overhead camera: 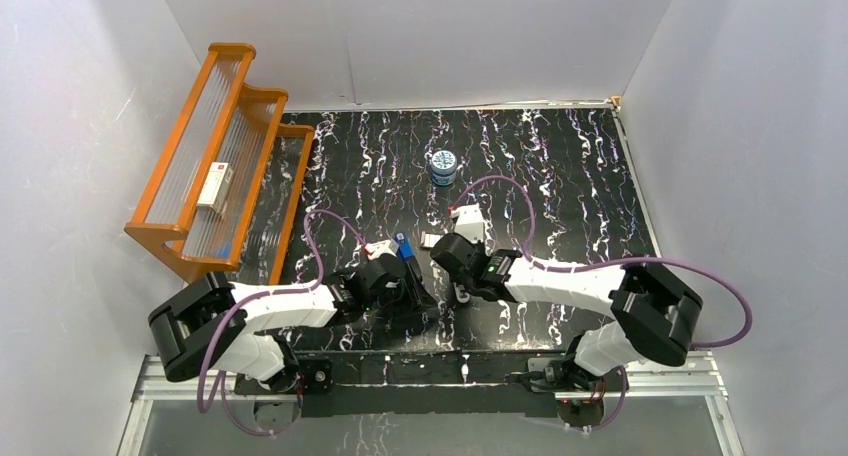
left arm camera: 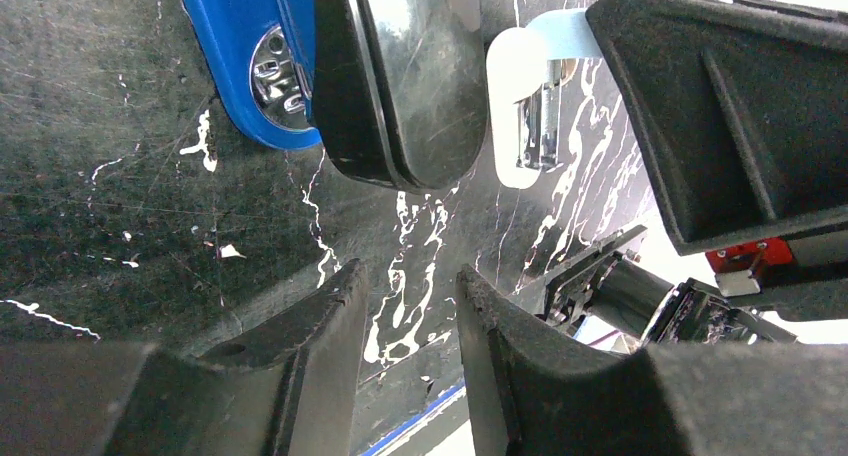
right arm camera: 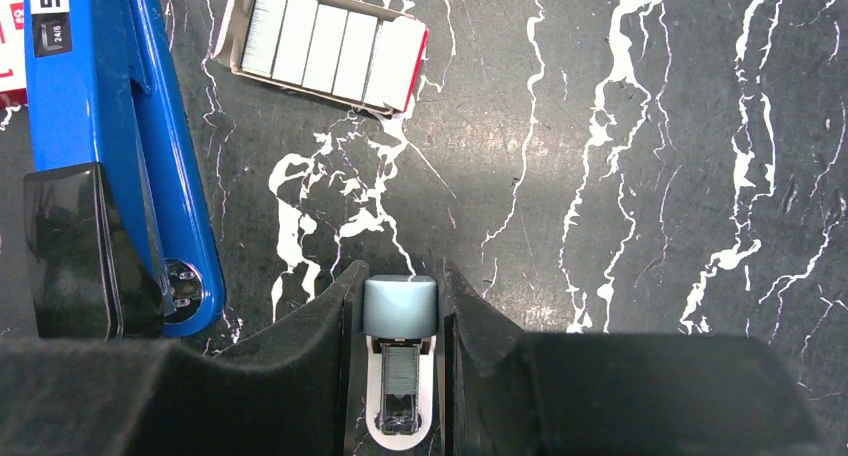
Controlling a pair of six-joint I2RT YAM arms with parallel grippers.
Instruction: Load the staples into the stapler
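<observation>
**Right gripper [right arm camera: 400, 271] busy with a small tool, staples [right arm camera: 325, 46] just ahead**

Closest to the right wrist lens, the two black fingers sit tight against either side of a small white and light-blue tool [right arm camera: 400, 366]; I judge it pinched, with no gap showing. My left gripper [left arm camera: 405, 276] hangs just off the stapler [right arm camera: 110, 156], its fingers a little apart with only table [right arm camera: 620, 176] between them.

The staples lie on the table ahead of the right gripper, just beside the stapler but not touching it. They sit in a shallow pale tray as silvery strips side by side, with a red-edged white cardboard end.

I expect the box to be very light and to skid on this glossy top if nudged. The strips should be stiff along their length but prone to snapping apart. I would take one strip across its long sides, gently, or hold the box by its cardboard walls.

The stapler is a long, glossy blue body with a black end [right arm camera: 85, 251] and a metal rivet near it. It looks rigid, heavier and slippery. I cannot tell whether its rail is exposed.
</observation>
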